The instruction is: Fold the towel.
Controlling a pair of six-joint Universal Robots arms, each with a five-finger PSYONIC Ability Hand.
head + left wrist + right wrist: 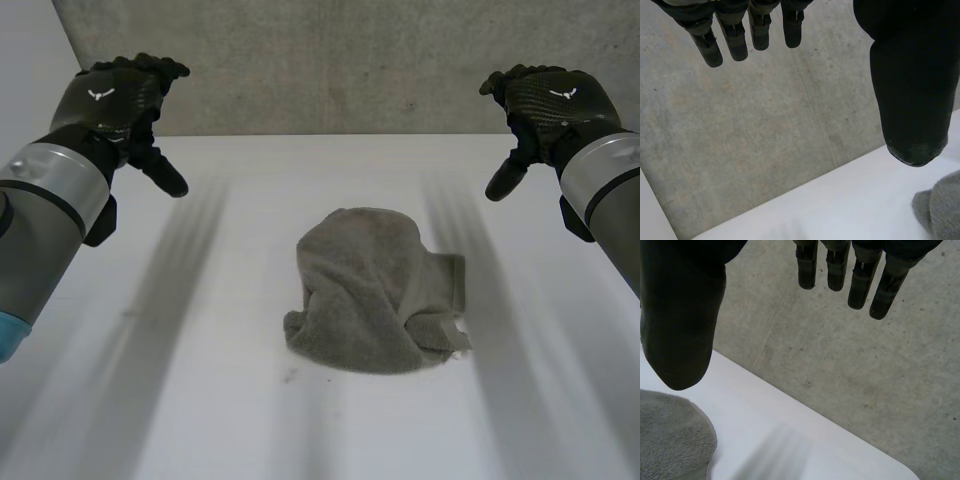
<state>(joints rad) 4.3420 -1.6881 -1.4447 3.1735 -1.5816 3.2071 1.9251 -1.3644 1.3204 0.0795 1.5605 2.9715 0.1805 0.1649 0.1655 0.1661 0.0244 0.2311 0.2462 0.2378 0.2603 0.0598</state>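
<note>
A white table (180,400) stands against a grey concrete wall (340,60), and the grey towel (375,290) lies crumpled in a heap near its middle, touched by neither hand. The left hand (115,100) and right hand (550,100) hover well apart, one to each side of it, both empty: fingers loosely extended, thumbs held apart

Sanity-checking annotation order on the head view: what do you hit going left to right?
left hand, raised and open → towel, crumpled in a heap mid-table → right hand, raised and open
</note>
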